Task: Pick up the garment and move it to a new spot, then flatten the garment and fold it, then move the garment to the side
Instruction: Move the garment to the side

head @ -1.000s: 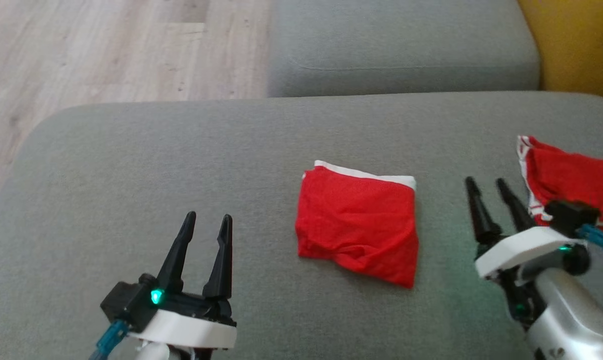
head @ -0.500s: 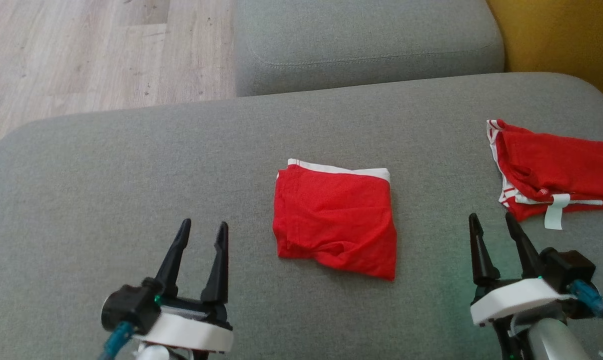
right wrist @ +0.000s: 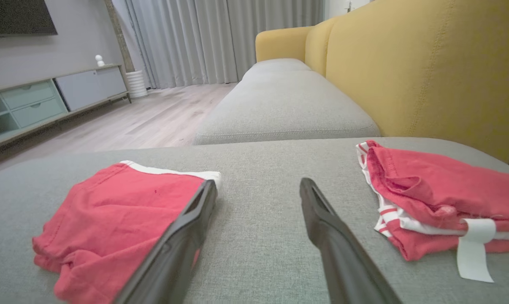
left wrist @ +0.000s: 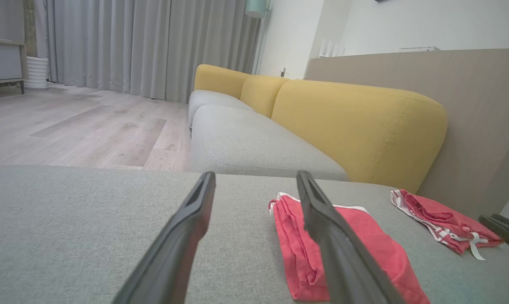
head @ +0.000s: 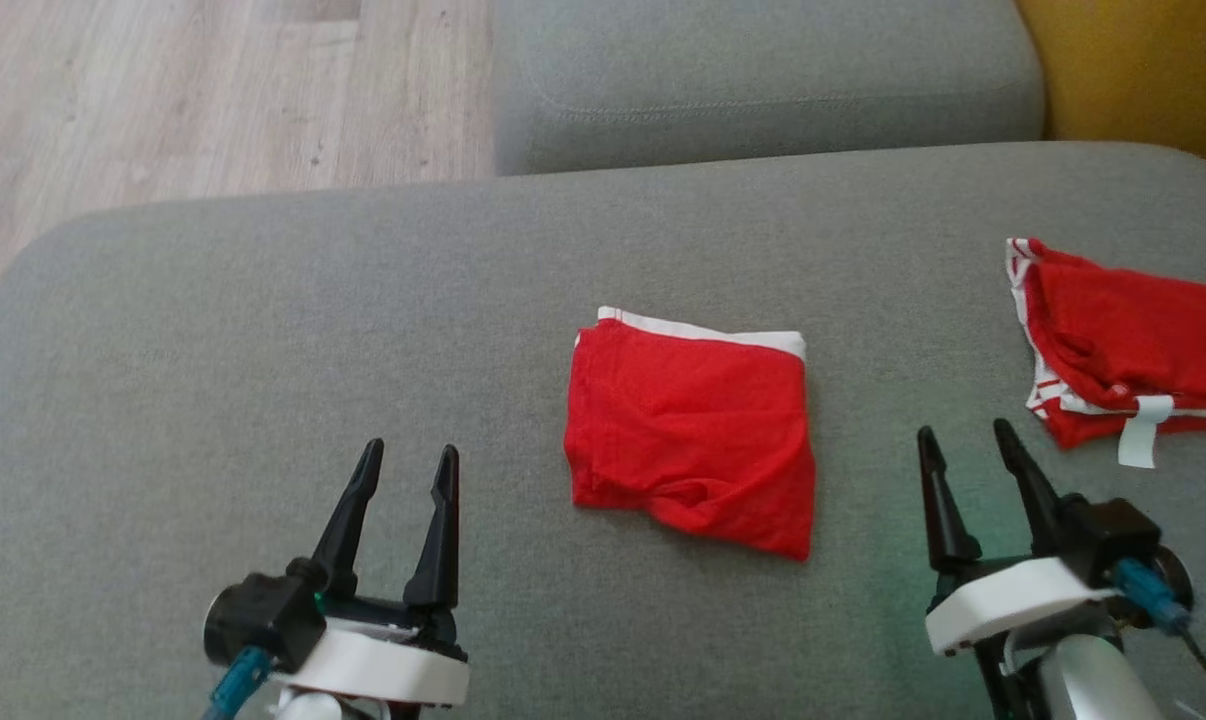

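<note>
Across the lower part of the head view, a wide grey seat cushion [head: 263, 330] is spread. A second grey cushion [head: 763, 90] is seen beyond it, pale wood floor [head: 163, 90] at the upper left, and a yellow backrest [head: 1133, 70] at the upper right.

On the middle of the near cushion a red garment [head: 693, 440] is laid. It is folded into a rough rectangle with a white band along its far edge (its near edge is a little rumpled). Well apart from it, by the cushion's right side, a second red garment [head: 1133, 340] with white stripes is bunched in a looser fold, and a white label [head: 1141, 432] hangs from it.

The left gripper [head: 410, 450] is held low over the cushion to the left of the folded garment, jaws spread wide with nothing between them. The right gripper [head: 964, 430] is held between the two garments, jaws likewise wide and empty. Neither garment is touched.

Judged from this, the middle garment seems already placed, flattened and folded. Only the move to the side appears to be left, and no grasp for it has been made yet.
</note>
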Tool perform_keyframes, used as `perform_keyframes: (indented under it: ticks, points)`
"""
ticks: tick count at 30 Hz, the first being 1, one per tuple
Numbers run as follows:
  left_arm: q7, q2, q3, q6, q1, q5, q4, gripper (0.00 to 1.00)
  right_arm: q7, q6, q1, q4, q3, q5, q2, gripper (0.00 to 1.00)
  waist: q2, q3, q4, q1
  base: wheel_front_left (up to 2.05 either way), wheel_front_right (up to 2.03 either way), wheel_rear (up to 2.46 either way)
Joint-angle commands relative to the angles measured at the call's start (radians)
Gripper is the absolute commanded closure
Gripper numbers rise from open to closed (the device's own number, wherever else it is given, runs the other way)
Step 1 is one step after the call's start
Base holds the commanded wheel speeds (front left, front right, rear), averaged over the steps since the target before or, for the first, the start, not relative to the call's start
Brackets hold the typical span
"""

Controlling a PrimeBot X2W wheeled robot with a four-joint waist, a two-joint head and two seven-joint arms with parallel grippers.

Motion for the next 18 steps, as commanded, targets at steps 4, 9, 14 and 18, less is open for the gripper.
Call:
perform_keyframes:
  ticks: [4, 9, 14, 18]
  points:
    - [-0.010, -0.003, 0.011, 0.002, -0.056, -0.003, -0.030, 0.00, 0.014, -0.001, -0.091, 0.026, 0.035, -0.050, 0.016, 0.00, 0.0000, 0.065, 0.036, 0.0000, 0.00, 0.00, 0.00]
    - [-0.010, -0.003, -0.014, 0.002, -0.079, 0.008, -0.017, 0.00, 0.033, -0.001, -0.168, 0.122, 0.091, -0.014, 0.024, 0.00, 0.0000, 0.102, 0.065, 0.0000, 0.00, 0.00, 0.00]
    - [-0.010, -0.003, -0.038, 0.002, -0.100, 0.003, -0.007, 0.00, 0.059, -0.001, -0.246, 0.250, 0.139, 0.053, 0.025, 0.00, 0.0000, 0.119, 0.096, 0.0000, 0.00, 0.00, 0.00]
    - [-0.010, -0.004, -0.056, 0.002, -0.112, -0.001, 0.000, 0.00, 0.086, -0.001, -0.293, 0.356, 0.162, 0.103, 0.025, 0.00, 0.0000, 0.127, 0.121, 0.0000, 0.00, 0.00, 0.00]
